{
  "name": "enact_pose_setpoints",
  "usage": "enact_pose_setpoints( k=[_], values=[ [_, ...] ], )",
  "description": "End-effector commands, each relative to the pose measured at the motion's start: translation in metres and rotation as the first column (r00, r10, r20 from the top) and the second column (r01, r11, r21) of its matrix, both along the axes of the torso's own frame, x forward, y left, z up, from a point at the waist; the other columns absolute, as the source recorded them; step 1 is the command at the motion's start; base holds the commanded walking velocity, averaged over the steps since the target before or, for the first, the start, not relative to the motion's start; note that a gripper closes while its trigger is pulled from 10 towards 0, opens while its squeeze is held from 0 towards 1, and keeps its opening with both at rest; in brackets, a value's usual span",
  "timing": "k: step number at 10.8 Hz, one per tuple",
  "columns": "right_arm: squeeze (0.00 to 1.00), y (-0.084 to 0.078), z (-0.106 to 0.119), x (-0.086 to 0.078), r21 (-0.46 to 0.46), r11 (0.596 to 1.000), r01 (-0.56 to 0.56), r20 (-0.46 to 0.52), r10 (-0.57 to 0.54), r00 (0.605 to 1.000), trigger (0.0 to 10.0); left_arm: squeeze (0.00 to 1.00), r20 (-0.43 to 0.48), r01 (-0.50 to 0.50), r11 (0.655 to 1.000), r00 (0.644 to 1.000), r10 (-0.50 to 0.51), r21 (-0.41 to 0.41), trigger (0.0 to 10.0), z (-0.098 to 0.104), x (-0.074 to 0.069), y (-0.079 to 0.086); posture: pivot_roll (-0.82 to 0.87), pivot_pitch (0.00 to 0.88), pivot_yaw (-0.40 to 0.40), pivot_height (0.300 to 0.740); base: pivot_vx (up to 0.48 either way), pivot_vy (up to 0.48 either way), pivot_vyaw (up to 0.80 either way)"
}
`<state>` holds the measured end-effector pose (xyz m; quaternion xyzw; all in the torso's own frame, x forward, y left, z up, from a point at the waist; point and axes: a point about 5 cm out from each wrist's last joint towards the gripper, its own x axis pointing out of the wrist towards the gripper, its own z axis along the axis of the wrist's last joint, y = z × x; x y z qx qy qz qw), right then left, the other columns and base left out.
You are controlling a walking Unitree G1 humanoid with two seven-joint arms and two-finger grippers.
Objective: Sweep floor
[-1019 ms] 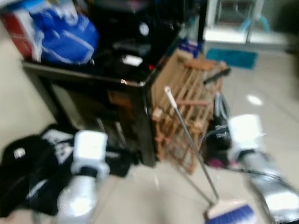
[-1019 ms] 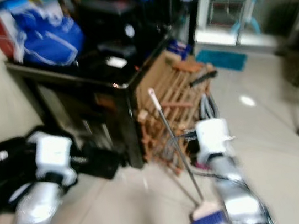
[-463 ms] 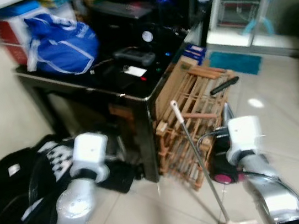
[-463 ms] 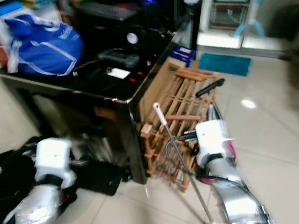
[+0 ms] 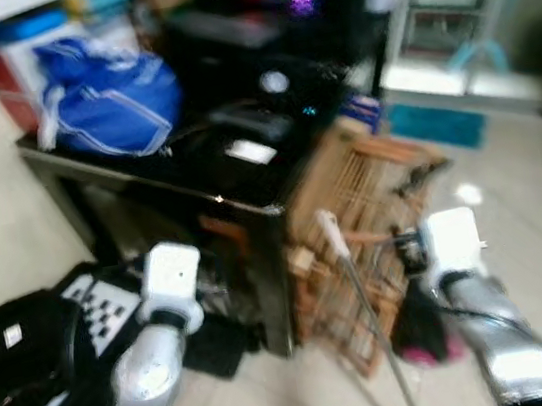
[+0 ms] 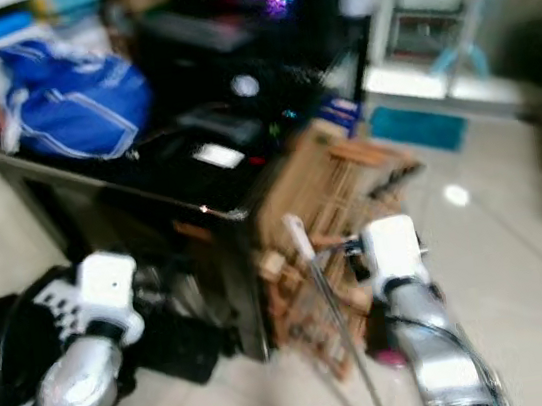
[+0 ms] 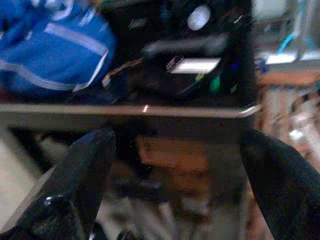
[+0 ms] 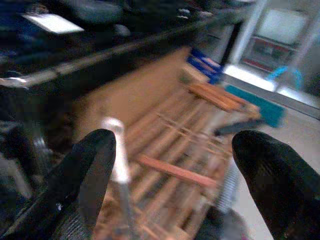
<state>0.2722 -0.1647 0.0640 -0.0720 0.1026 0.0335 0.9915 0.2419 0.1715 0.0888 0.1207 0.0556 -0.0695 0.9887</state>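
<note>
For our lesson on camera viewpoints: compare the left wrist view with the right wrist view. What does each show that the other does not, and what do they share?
The left wrist view alone has the blue bag on the black table.

The right wrist view alone has the teal mat.

Both show the wooden rack and the broom handle, which in the right wrist view is near one finger of the open right hand.

Black surface [image 5: 251, 201] carried a blue bag [image 5: 109, 94] at its left end, with dark electronics [image 5: 251, 130] and a white label [image 5: 250, 151] right of the bag. Pale tiled floor [image 5: 531, 217] held a wooden rack [image 5: 371, 199] leaning against the surface's right corner, and dark bags [image 5: 30, 358] lying left of the surface's legs.
</note>
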Motion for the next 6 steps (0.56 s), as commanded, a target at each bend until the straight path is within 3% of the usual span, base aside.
enact_pose_setpoints(
  k=[1,4,6],
  values=[
    [0.0,-0.014,-0.001,0.0,-0.032,0.999,0.031,-0.01,-0.031,0.999,10.0,0.0,0.011,0.017,1.0,1.0,-0.017,-0.016,10.0,0.002,-0.001,-0.005,-0.04,0.0,0.008,0.74,0.0,0.0,0.0],
    [0.0,-0.024,-0.004,0.001,0.005,1.0,0.027,-0.04,-0.027,0.999,10.0,0.0,-0.074,0.046,0.999,0.996,-0.046,0.001,10.0,-0.016,-0.013,-0.002,-0.04,0.0,0.003,0.74,0.0,0.0,0.0],
    [0.0,-0.025,-0.012,0.004,-0.03,0.999,-0.016,-0.119,0.012,0.993,10.0,0.0,-0.12,0.039,0.999,0.992,-0.036,0.017,10.0,-0.024,-0.017,0.001,-0.04,0.0,-0.003,0.74,0.0,0.0,0.0]
  ],
)
